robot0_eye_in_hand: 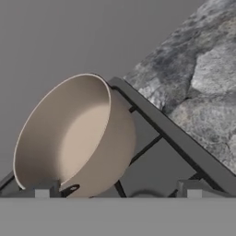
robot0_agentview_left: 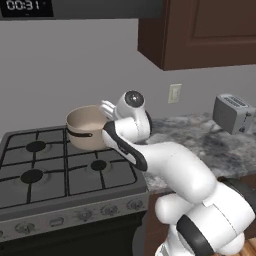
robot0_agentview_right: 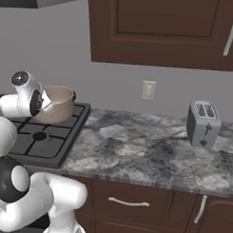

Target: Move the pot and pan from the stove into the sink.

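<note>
The beige pot [robot0_agentview_left: 85, 127] stands on the back right burner of the stove [robot0_agentview_left: 50, 170], its pale inside showing. My gripper [robot0_agentview_left: 106, 107] hovers just to the right of the pot's rim, fingers apart and open, holding nothing. In the hand view the pot [robot0_eye_in_hand: 69, 133] lies close ahead and to the left, its dark handle stub near the left fingertip [robot0_eye_in_hand: 44, 190]; the gripper [robot0_eye_in_hand: 118, 191] points over the stove grate [robot0_eye_in_hand: 156, 156]. From the right base view the pot [robot0_agentview_right: 59, 104] sits partly behind my wrist on the stove [robot0_agentview_right: 41, 139]. The pan and the sink are out of view.
A marbled grey counter [robot0_agentview_right: 146, 148] runs right of the stove, with a silver toaster [robot0_agentview_right: 204, 124] at its back. Dark wood cabinets [robot0_agentview_right: 164, 29] hang above it, and a wall outlet [robot0_agentview_right: 148, 89] sits between. A hood with a clock [robot0_agentview_left: 25, 6] overhangs the stove.
</note>
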